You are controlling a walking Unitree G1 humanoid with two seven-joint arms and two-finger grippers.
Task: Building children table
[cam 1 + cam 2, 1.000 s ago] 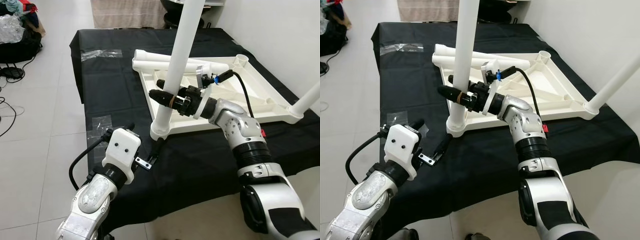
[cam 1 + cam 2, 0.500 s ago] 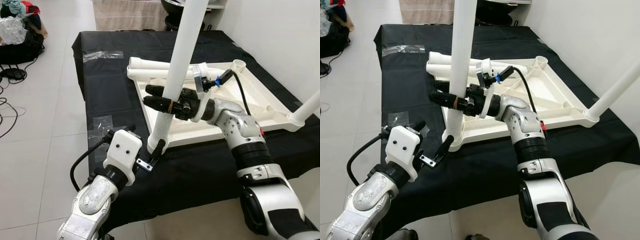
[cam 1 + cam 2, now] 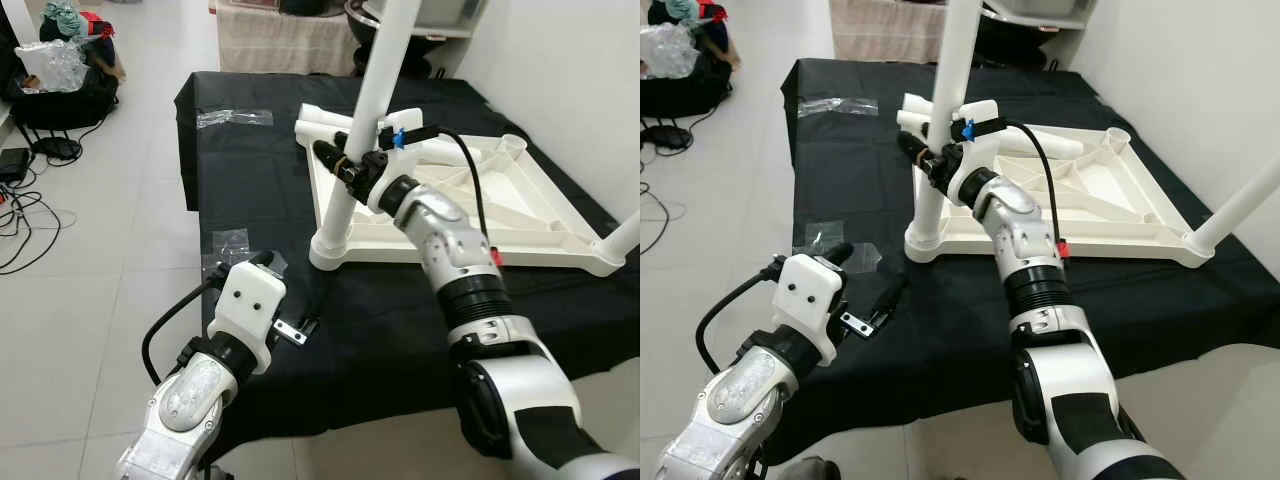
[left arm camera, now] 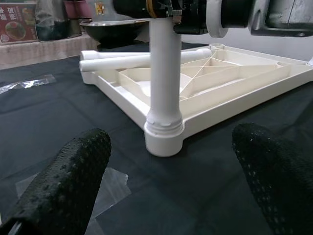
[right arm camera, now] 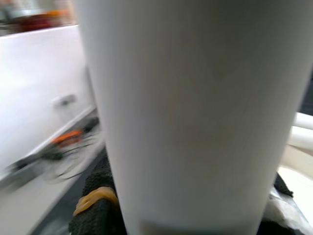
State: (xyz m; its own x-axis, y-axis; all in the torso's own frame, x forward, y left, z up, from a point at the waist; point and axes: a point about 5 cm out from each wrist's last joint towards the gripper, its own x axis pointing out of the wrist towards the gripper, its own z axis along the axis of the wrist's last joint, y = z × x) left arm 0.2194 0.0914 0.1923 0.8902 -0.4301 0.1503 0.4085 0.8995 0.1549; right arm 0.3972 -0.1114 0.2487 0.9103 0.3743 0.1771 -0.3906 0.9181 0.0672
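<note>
An upside-down white tabletop [image 3: 560, 235] lies on the black cloth. A white leg [image 3: 352, 165] stands upright in its near left corner socket [image 3: 330, 250]. My right gripper [image 3: 338, 160] is shut around this leg about a third of the way up; in the right wrist view the leg [image 5: 190, 117] sits between black fingers [image 5: 95, 208] with a yellow band. A second leg [image 3: 622, 230] stands at the right corner. Two loose legs [image 3: 325, 125] lie along the tabletop's far left edge. My left gripper [image 3: 868, 272] hovers open over the cloth, short of the socket [image 4: 164, 139].
Clear plastic wrappers [image 3: 235, 118] and a taped patch [image 3: 230, 240] lie on the black cloth [image 3: 250, 190]. Bags and cables [image 3: 60, 90] sit on the tiled floor to the left. A white wall runs along the right. The cloth's near edge is close to my left arm.
The whole view has shifted. My right gripper stays clasped on the upright leg, but its wrist has turned somewhat so the fingers now point left and more away from me. The left gripper keeps its place.
</note>
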